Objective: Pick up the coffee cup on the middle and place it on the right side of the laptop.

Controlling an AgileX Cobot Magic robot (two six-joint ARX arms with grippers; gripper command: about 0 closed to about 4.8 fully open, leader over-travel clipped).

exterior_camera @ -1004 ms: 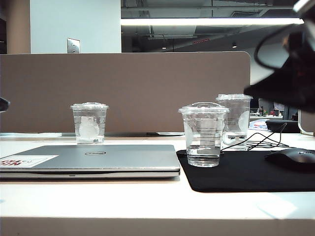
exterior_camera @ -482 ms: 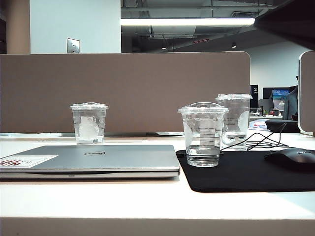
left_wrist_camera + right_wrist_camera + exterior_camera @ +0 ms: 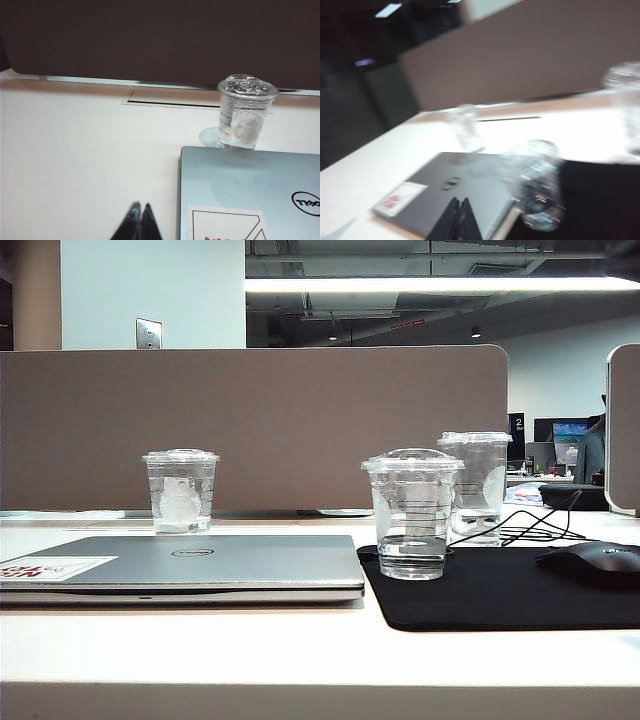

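left gripper: in the left wrist view we see its two dark fingertips pressed together, closed on nothing, above bare white desk just beside the laptop's edge.
laptop: we count one slim silver-grey laptop, lid shut, flat on the white desk, with a small round logo on the lid and a white-and-red sticker at its near left corner.
flat-lidded cup: one short clear plastic cup with a flat lid and a large white round mark stands behind the laptop.
coffee cup: we see one clear plastic cup with a rounded dome lid and thin dark horizontal lines on its wall, upright on the left part of the black mouse pad, just right of the laptop.
tall cup: one taller flat-lidded clear cup stands behind the coffee cup.
cups in all: we count three.
mouse: one black mouse on the pad's right.
right gripper: its view is blurred; the dark tips meet, closed and empty, above the laptop's near edge.
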